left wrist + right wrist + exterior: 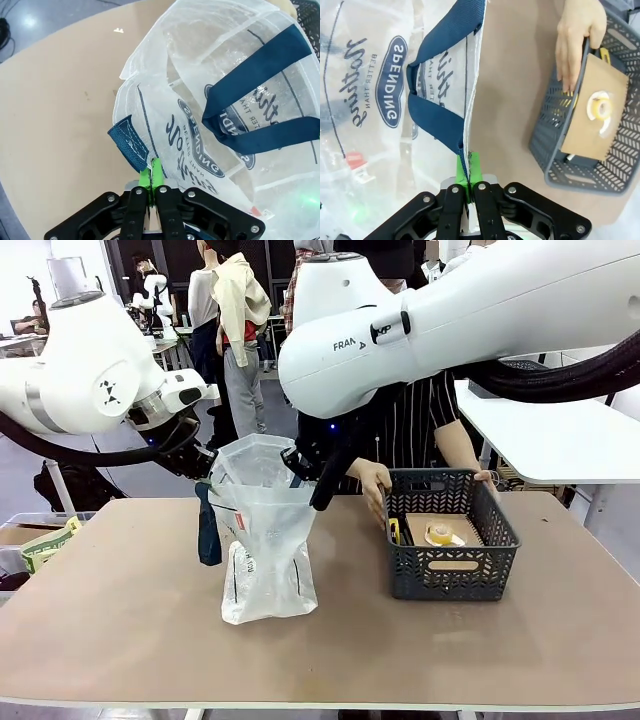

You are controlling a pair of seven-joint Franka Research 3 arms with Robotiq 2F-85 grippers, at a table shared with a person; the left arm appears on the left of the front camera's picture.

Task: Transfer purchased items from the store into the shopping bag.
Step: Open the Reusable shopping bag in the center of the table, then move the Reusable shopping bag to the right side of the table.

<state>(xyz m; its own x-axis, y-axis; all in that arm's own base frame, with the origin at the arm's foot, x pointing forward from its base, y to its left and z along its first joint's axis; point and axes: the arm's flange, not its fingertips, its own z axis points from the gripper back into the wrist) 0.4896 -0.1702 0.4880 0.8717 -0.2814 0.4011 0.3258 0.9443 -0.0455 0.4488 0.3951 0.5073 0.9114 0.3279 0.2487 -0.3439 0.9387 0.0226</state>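
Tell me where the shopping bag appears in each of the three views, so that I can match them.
Front view: the shopping bag stands on the table, left of centre.
Left wrist view: the shopping bag spreads over the right side, its rim pinched by the left gripper.
Right wrist view: the shopping bag takes the left side, its edge pinched by the right gripper.
Shared landmark: the dark mesh basket, beside the bag.

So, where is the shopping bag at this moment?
In the front view the shopping bag stands on the table, left of the dark mesh basket; the left gripper and right gripper each pinch its rim.
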